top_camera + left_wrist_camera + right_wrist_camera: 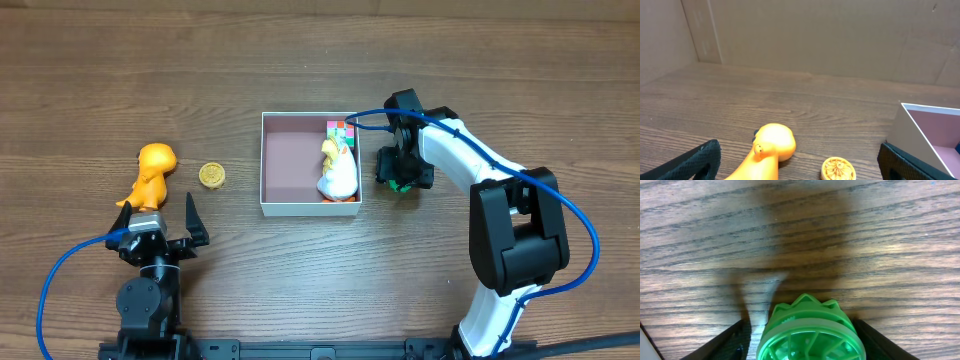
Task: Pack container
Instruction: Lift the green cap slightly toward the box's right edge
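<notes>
The container (290,160) is a shallow white-walled box with a pinkish-brown floor, mid-table; its far left corner shows in the left wrist view. Inside, at its right side, stand a white and yellow duck toy (338,172) and a multicoloured cube (341,130). Just right of the box my right gripper (400,178) (802,332) points down, its fingers straddling a green finned wheel toy (810,335); a thin gap shows on the left side. My left gripper (160,222) (797,167) is wide open, facing an orange figure (152,172) (771,147) and a yellow disc (211,176) (838,168).
The tabletop is dark wood grain. A cardboard wall (815,35) stands at the far side in the left wrist view. Blue cables run along both arms (560,200).
</notes>
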### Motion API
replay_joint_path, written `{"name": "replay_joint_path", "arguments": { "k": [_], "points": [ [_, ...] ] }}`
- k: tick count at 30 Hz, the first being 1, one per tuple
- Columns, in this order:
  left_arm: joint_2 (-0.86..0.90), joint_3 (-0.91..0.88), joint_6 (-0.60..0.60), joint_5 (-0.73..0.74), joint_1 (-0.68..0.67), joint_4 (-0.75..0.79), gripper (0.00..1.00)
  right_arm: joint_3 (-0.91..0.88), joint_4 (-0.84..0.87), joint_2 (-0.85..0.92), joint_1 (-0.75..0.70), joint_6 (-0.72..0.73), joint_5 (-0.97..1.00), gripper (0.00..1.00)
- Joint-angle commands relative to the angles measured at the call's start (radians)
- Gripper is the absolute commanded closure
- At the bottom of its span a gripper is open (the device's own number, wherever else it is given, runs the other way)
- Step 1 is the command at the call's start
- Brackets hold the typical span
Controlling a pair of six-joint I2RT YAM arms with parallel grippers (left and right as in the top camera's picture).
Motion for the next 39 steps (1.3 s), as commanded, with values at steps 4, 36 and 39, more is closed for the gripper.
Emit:
{"name": "replay_joint_path", "arguments": {
  "k": [4, 36, 39],
  "points": [
    [-0.002, -0.003, 0.026, 0.005, 0.007, 0.001, 0.00, -0.015, -0.001, 0.014, -0.008, 0.000, 0.051, 0.42],
    [-0.002, -0.003, 0.026, 0.005, 0.007, 0.001, 0.00, 0.000, -0.041, 0.014, -0.008, 0.001, 0.050, 0.51],
    [-0.002, -0.003, 0.026, 0.005, 0.007, 0.001, 0.00, 0.018, -0.051, 0.014, -0.008, 0.001, 0.050, 0.51]
  ]
}}
